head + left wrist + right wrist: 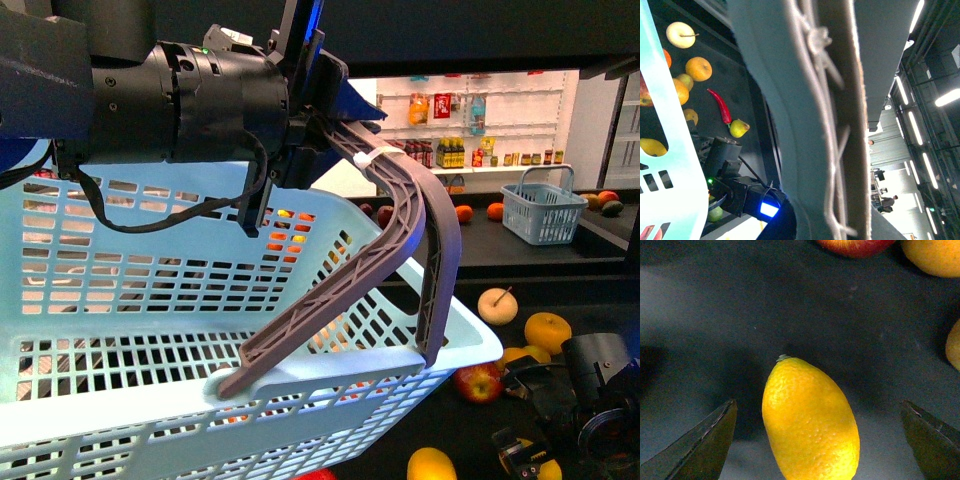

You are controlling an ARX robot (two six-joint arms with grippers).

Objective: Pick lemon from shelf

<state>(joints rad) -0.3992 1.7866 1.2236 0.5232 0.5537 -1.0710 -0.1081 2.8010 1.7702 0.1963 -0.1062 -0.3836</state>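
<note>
Lemon [810, 425] on dark shelf [715, 315] inside wide-open right claw [818, 405]; left claw [325, 105] state unclear.

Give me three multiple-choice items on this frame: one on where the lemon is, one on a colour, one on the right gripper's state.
1. Where is the lemon?
A on the floor
B on the dark shelf tray, between the fingers of the right gripper
C on a plate

2. What colour is the handle of the big basket?
A red
B green
C grey

3. How is the right gripper?
A open, clear of the lemon
B shut on the lemon
C shut on nothing

Answers:
1 B: the right wrist view shows it lying on the shelf tray with a finger on each side.
2 C: the front view shows a grey handle on the pale blue basket.
3 A: a gap shows between each finger and the lemon.
</note>
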